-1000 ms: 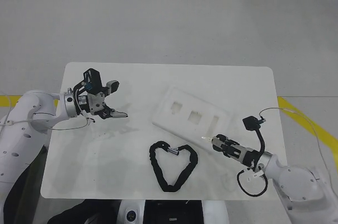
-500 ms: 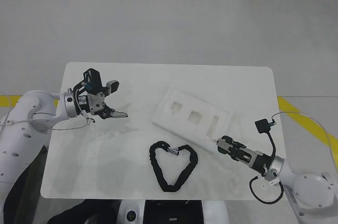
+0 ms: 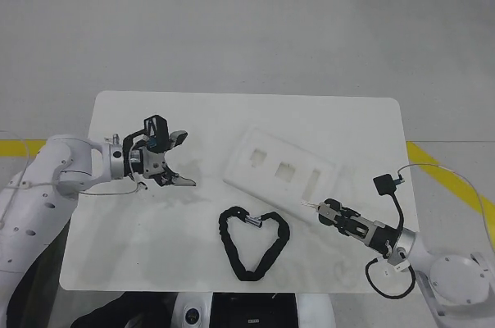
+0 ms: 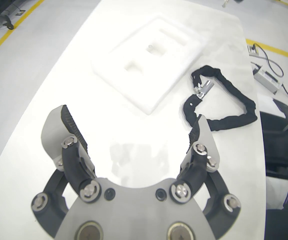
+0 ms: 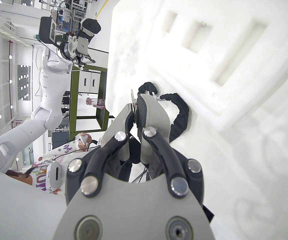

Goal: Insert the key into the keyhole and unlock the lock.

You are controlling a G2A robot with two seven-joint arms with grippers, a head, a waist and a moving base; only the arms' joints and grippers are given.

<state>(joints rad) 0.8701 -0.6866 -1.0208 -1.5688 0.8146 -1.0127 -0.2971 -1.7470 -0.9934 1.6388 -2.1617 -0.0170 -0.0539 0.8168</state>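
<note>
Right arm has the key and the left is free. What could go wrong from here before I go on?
1. The right gripper pinches the small silver key at its very fingertips; a misaligned contact could twist it or make it slip.
2. The black fabric-sleeved chain lock lies loose on the white table; the open left gripper hangs apart from it, so a push from the key would likely shove its silver lock barrel aside.
</note>
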